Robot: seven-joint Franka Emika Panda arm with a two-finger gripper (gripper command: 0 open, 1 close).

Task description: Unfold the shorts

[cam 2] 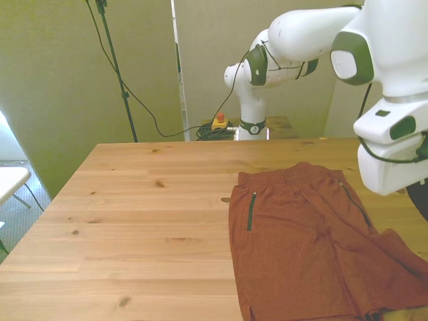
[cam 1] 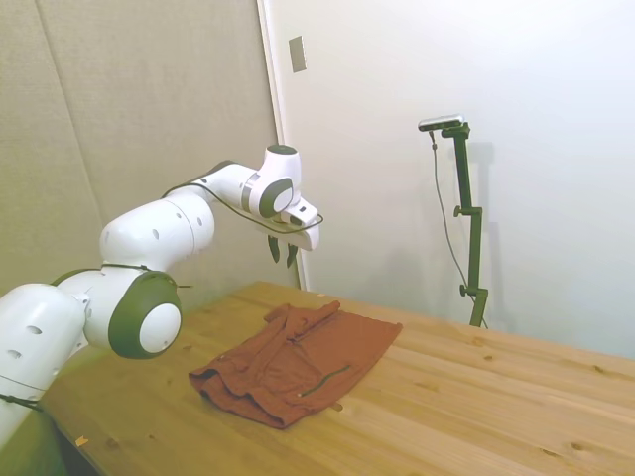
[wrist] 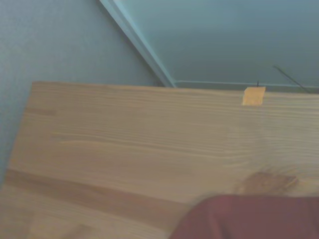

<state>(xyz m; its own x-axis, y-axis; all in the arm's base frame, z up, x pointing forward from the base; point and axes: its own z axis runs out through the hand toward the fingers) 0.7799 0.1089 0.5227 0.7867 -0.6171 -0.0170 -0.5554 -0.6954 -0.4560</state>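
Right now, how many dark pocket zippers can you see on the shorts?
2. On the shorts in the front view, one pocket zipper is near the front view's left edge of the cloth, the other pocket zipper toward the front view's right. Folds may hide more.

The shorts (cam 1: 298, 362) are rust-brown, soft and wrinkled, lying mostly flat on the tabletop (cam 1: 476, 416). A dark slit-like pocket seam (cam 2: 251, 210) is visible. One edge is bunched and folded.

White arm bent and raised, hand (cam 1: 282, 250) pointing down, fingers slightly parted, holding nothing
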